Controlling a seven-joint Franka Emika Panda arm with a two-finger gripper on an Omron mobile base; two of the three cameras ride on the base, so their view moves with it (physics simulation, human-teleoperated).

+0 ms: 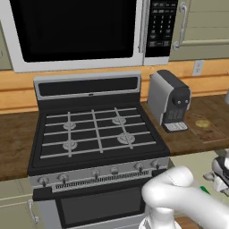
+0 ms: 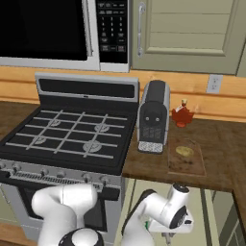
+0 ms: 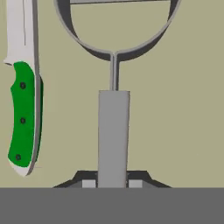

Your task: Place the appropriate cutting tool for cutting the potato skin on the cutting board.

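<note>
The claw [image 3: 112, 183] is clenched on the peeler [image 3: 113, 131] handle, with a green-handled knife [image 3: 24, 118] lying just left. The potato [image 2: 184, 152] sits on the board [image 2: 188, 166], right of the coffee machine [image 2: 153, 116].

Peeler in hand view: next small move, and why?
Probably lift straight up. The peeler handle runs down between the fingertips of the tool, which looks shut on it. The knife lies apart beside it. The board with the potato sits higher, on the counter.
</note>
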